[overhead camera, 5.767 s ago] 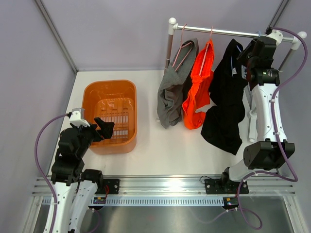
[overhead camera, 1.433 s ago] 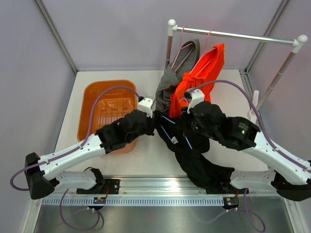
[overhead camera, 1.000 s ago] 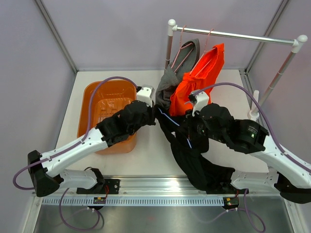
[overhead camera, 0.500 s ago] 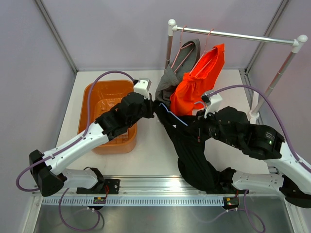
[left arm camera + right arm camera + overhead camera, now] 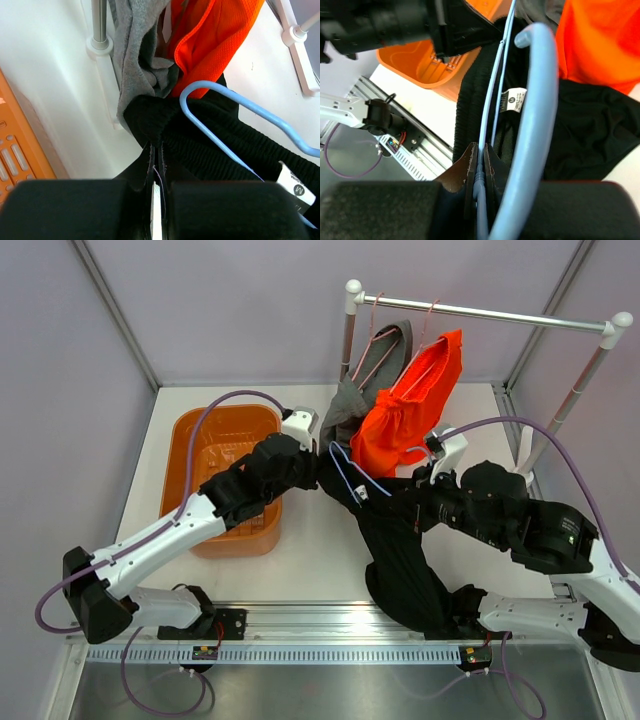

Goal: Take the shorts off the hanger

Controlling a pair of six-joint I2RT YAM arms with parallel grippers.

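The left pincer (image 5: 156, 159) is clamped shut on the waistband of the black shorts (image 5: 400, 560). The right pincer (image 5: 479, 165) is closed on the light-blue hanger (image 5: 534, 125). The black shorts stretch between both pincers, with the orange shorts (image 5: 410, 420) and grey shorts (image 5: 350, 410) hanging just beyond.

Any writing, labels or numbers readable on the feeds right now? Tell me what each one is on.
"M", in a circle: on the white tag sewn into the black shorts, left wrist view.
Right wrist view: the white tag shows a mark, too small to read.
Blue hanger, orange basket: no text visible.
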